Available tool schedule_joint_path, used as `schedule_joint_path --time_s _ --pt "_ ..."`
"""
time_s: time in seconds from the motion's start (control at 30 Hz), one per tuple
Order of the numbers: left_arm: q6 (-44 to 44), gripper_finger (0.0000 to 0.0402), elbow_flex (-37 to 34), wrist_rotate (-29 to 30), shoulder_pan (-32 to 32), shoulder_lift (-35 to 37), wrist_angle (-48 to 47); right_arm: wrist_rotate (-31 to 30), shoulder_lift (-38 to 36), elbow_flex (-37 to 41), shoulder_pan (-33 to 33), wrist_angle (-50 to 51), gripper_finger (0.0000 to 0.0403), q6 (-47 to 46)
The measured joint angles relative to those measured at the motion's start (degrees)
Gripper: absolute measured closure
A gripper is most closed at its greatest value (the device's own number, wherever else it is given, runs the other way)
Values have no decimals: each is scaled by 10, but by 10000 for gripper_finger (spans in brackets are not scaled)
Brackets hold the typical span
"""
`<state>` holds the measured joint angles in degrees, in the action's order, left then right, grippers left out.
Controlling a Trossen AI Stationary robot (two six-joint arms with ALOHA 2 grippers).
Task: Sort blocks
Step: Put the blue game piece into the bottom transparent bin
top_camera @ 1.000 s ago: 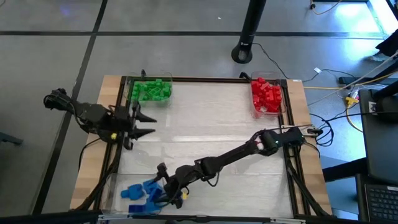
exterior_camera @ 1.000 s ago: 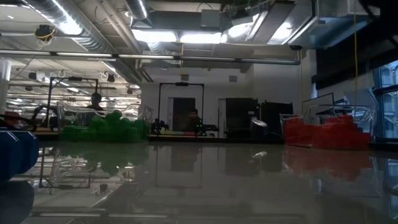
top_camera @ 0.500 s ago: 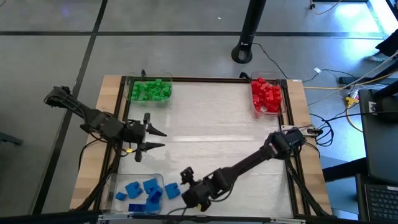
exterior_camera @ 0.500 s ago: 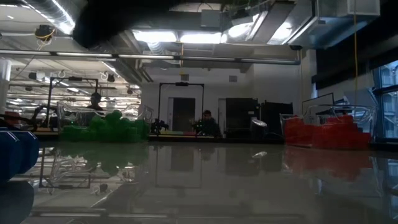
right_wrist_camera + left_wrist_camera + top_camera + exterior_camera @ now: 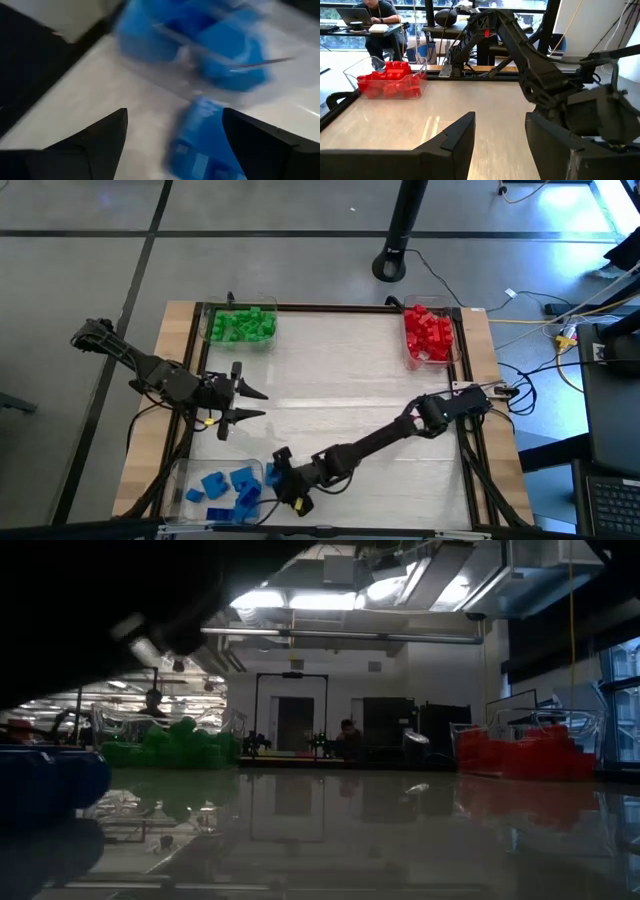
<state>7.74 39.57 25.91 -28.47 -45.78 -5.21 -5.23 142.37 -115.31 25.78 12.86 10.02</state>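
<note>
Blue blocks [image 5: 222, 486] lie in a clear tray at the near left corner. Green blocks [image 5: 241, 324] fill a tray at the far left and red blocks [image 5: 428, 332] fill one at the far right. My right gripper [image 5: 278, 478] reaches across to the blue tray's right wall and is open. In the right wrist view, one blue block [image 5: 205, 140] lies on the table between its fingers [image 5: 174, 115], just outside the tray. My left gripper [image 5: 245, 402] hovers open over the table's left side, touching nothing. My right gripper has its open fingers standing on either side of the loose blue block [image 5: 200, 150], which rests on the table against the tray wall. The view is blurred, so whether a finger touches the block I cannot tell.
The right arm [image 5: 380, 438] lies slantwise across the near half of the table. The wide middle of the table [image 5: 340, 370] is bare. A black frame [image 5: 300, 307] edges the table. In the low view the blue blocks [image 5: 50, 780] sit at the left under a dark arm.
My right gripper drew back from over the blue tray toward the table's right, leaving a blue block on the table beside the tray. It then moved left again to that block. My left gripper shifted toward the near edge and the right, then stayed still.
</note>
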Motion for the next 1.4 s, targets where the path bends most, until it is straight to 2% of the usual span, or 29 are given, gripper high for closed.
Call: schedule_joint_path --time_s 0.07,0.13,0.27,0.37,0.97,1.2,1.4 --pt "0 237 0 0 0 0 -3 18 10 0 -1 -14 79 1" --pt "0 237 0 0 0 0 -3 9 13 0 -4 -13 79 2" --pt "0 237 0 0 0 0 -3 -49 12 0 -9 6 79 -4" --pt "1 237 0 0 0 0 -3 -62 12 -1 -12 21 79 10" --pt "13 237 0 0 0 -1 -18 -74 -65 1 36 403 79 65" --pt "13 237 0 0 0 -1 -19 -76 -79 2 37 436 79 80" --pt "13 237 0 0 0 -1 -19 -89 -79 1 19 427 79 24"
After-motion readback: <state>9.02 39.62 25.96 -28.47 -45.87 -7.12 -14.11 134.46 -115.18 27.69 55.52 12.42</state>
